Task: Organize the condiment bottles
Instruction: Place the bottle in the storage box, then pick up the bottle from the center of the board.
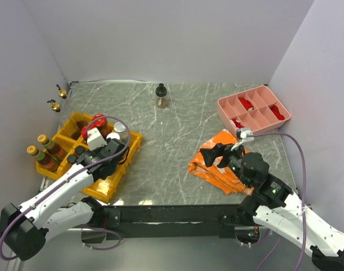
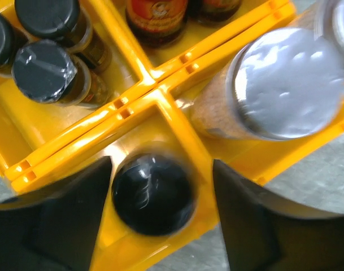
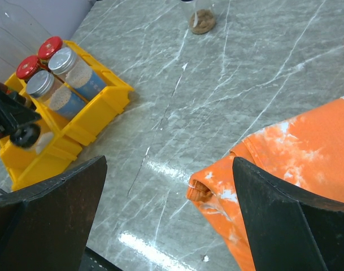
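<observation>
My left gripper (image 2: pixel 161 164) hangs over the yellow bins (image 2: pixel 160 107) and is open. A black-capped bottle (image 2: pixel 153 195) stands in the compartment between the fingers, with a gap to the right finger. Other black-capped bottles (image 2: pixel 44 70) and a silver-lidded jar (image 2: pixel 290 84) fill neighbouring compartments. From above, the left gripper (image 1: pixel 106 158) is over the bins, beside yellow-capped bottles (image 1: pixel 43 139) and red-capped jars (image 1: pixel 95 121). A lone black-topped bottle (image 1: pixel 161 95) stands at the back. Two brass taps (image 1: pixel 57 97) are on the left wall. My right gripper (image 1: pixel 208 155) is open and holds nothing.
An orange cloth (image 1: pixel 217 166) lies crumpled under the right gripper (image 3: pixel 169 164). The pink divided tray (image 1: pixel 222 103) with red items sits at the back right. Grey walls close in the left, back and right sides.
</observation>
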Robot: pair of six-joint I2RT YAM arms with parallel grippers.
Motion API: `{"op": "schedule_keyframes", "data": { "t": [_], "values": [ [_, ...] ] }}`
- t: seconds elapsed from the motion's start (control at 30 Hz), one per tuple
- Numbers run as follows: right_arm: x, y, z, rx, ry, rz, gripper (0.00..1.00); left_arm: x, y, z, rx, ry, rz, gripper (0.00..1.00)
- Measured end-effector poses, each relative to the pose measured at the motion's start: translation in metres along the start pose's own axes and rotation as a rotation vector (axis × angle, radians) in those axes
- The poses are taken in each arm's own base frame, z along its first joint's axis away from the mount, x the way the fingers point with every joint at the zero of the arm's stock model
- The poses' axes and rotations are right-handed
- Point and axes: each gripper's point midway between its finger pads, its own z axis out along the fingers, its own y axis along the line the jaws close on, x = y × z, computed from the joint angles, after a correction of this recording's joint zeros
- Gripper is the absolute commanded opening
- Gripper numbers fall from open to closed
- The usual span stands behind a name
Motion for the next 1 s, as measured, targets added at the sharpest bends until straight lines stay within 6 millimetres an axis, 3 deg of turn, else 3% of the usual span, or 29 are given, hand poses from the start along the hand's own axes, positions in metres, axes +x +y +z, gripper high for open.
{"op": "schedule_keyframes", "data": {
  "t": [0.13,0.33,0.57,0.67,0.77,1.0],
  "values": [
    [0.0,0.001,0.0,-0.003,0.002,0.0,1.0,-0.022,-0.017,-0.012,0.058,-0.026,-0.053,0.92],
    [0.001,0.003,-0.001,-0.02,0.005,0.002,1.0,-0.062,-0.041,-0.04,0.182,-0.07,-0.13,0.99],
    [0.002,0.005,-0.002,-0.03,0.013,0.001,1.0,-0.103,-0.085,-0.069,0.362,-0.125,-0.067,0.96],
    [0.002,0.005,-0.001,-0.03,0.014,0.001,1.0,-0.126,-0.123,-0.077,0.428,-0.152,-0.009,0.96],
    [0.002,0.006,-0.001,-0.035,0.014,0.001,1.0,-0.142,-0.175,-0.075,0.497,-0.171,0.078,0.97],
    [0.001,0.009,-0.003,-0.054,0.01,-0.003,1.0,-0.14,-0.277,-0.035,0.56,-0.194,0.277,0.98]
  ]
}}
